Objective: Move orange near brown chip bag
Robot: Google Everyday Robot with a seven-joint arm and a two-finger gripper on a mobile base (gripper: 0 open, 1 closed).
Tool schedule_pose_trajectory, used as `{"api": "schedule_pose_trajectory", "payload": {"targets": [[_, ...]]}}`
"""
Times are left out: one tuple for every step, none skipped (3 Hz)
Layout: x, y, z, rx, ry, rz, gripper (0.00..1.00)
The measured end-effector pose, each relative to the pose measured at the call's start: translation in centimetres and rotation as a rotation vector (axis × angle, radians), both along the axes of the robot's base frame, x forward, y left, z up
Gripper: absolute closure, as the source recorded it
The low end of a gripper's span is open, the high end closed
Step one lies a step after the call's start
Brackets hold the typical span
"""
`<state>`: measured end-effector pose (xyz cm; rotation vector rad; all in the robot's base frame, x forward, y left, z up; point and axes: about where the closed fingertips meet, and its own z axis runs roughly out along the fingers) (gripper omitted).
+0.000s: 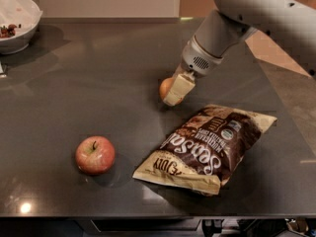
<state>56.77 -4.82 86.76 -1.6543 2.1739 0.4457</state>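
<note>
Near the middle of the dark tabletop (pixel 98 83), a little toward its far side, I have the gripper (pixel 171 94) pointing down and to the left from the pale arm (pixel 232 19), which reaches in from the top right corner of the view. Its jaws are closed on the orange (pixel 165 87). One cream-coloured finger (pixel 178 87) lies across the fruit's right side and covers a good part of it, so only the left half of the orange shows (the other finger is hidden behind it). I cannot tell whether the orange rests on the surface or hangs just above it; a soft shadow sits beneath.

The brown chip bag (pixel 210 147) lies flat, closer to the camera and to the right of the orange. It is turned at an angle, so its white script runs down toward the right. Its upper left edge is near the gripper but not touching it, and a narrow strip of bare table shows between them.

The apple (pixel 95 155) stands stem up toward the front left, well apart from the orange and separated from the bag's lower left corner by a gap. A white bowl (pixel 22 36) sits at the far left corner (partly cut off by the edge), with some dark reddish bits inside.
</note>
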Motion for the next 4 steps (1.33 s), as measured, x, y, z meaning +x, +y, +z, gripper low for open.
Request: {"api": "schedule_pose_trajectory", "payload": {"targets": [[-1.1,-0.5,-0.7,-0.003,0.013,-0.015,1.0],[-1.8,-0.9,-1.1,-0.008,0.016,-0.029,1.0],[-2.5,-1.4,-1.3,-0.01,0.018,-0.044,1.0],[-2.8,-1.7,-1.6,-0.009,0.021,-0.052,0.82]]}}
